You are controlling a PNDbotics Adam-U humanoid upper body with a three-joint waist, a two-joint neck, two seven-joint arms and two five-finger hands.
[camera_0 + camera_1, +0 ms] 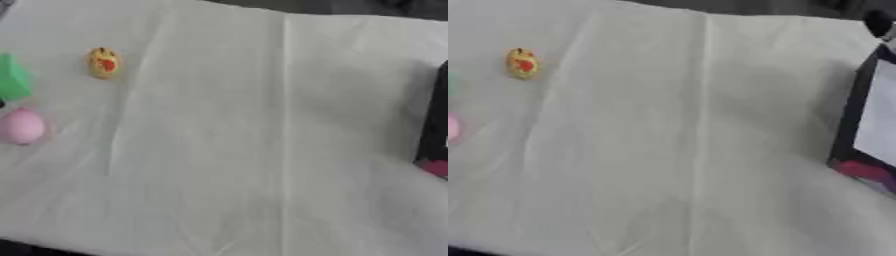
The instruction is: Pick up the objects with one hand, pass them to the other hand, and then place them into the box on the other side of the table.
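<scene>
No text, label or number can be read; the box (pixel 866 120) shows only blurred colours.

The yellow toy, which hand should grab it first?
Probably the left. The yellow toy sits far on the robot's left, beside the pink egg, while the box stands at the right edge. Only a bit of each hand shows now.

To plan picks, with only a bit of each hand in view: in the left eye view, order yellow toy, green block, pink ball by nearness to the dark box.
From the dark box at the right edge:
1. Yellow toy, upper left.
2. Pink ball and green block, left edge: too close to call.
</scene>
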